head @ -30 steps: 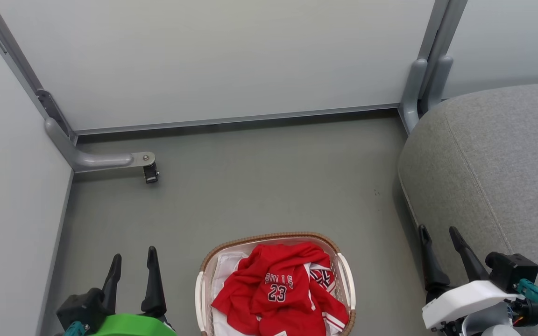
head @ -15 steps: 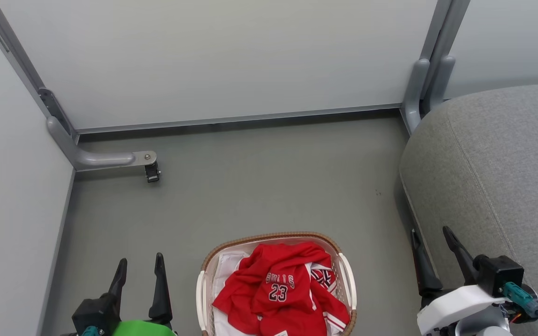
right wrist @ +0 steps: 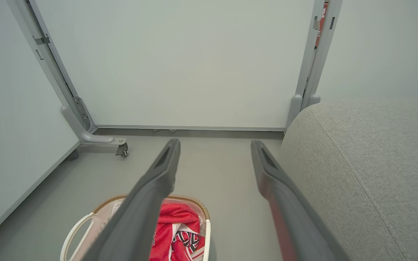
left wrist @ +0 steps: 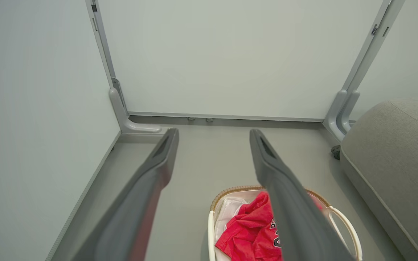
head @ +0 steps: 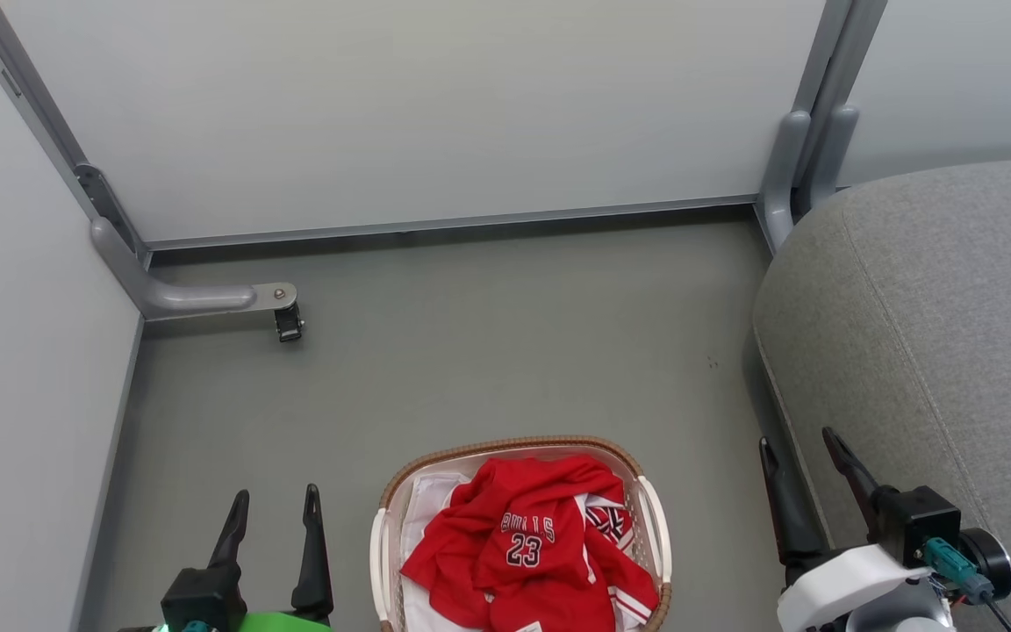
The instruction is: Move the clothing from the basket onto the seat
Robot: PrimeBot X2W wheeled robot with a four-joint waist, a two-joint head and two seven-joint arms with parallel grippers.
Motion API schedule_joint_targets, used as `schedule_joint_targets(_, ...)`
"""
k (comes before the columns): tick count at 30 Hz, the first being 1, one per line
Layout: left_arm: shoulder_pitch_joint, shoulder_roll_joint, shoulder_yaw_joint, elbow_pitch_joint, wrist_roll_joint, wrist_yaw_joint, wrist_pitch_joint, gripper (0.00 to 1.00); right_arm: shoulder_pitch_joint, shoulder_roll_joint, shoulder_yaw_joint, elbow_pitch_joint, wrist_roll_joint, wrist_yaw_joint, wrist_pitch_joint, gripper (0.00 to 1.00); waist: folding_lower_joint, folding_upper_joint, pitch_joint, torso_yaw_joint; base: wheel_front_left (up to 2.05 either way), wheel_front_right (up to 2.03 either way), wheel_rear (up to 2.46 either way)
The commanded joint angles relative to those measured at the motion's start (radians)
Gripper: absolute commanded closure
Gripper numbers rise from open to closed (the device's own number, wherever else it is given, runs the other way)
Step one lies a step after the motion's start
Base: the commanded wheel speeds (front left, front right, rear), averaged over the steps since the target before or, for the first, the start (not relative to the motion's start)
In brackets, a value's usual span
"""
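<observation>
Red clothing (head: 527, 549) with the number 23 lies crumpled in the white basket (head: 505, 448) with a brown rim, on the floor at the bottom centre of the head view. The clothing (left wrist: 250, 232) and basket (left wrist: 343, 221) show again past my left fingers, and the clothing (right wrist: 174, 224) and basket (right wrist: 82, 224) below my right fingers. The grey seat (head: 935, 325) fills the right side. My left gripper (head: 276, 502) hangs open left of the basket. Between basket and seat, my right gripper (head: 797, 443) also stands open. Neither holds anything.
Pale partition panels (head: 418, 114) on grey posts close off the back and left. A caster foot (head: 286, 320) juts onto the grey floor (head: 488, 351) at the back left. A white sheet (head: 431, 500) lies under the clothing in the basket.
Both grippers have drawn back toward the bottom of the head view, the left one shifting right and the right one left. They stay open. Clothing and basket lie as before.
</observation>
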Motion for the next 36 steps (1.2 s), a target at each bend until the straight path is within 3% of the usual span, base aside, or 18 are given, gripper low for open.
schedule_joint_targets(1, 0.020, 0.006, -0.004, 0.000, 0.019, 0.005, -0.008, 0.00, 0.015, -0.006, 0.003, 0.002, -0.021, 0.000, -0.010, 0.00, -0.0001, 0.0000, 0.000, 0.000, 0.00, 0.00, 0.00)
schedule_joint_targets(26, 0.009, 0.006, -0.008, 0.013, 0.020, 0.006, -0.009, 0.00, 0.013, -0.006, -0.004, 0.001, -0.024, 0.000, -0.011, 0.00, -0.0001, 0.0000, 0.008, 0.003, 0.00, 0.00, 0.00)
schedule_joint_targets(36, -0.041, 0.006, -0.004, 0.004, 0.044, -0.006, -0.009, 0.00, -0.026, -0.006, -0.014, -0.022, -0.031, 0.000, -0.011, 0.00, -0.0001, 0.0000, 0.078, -0.004, 0.00, 0.00, 0.00)
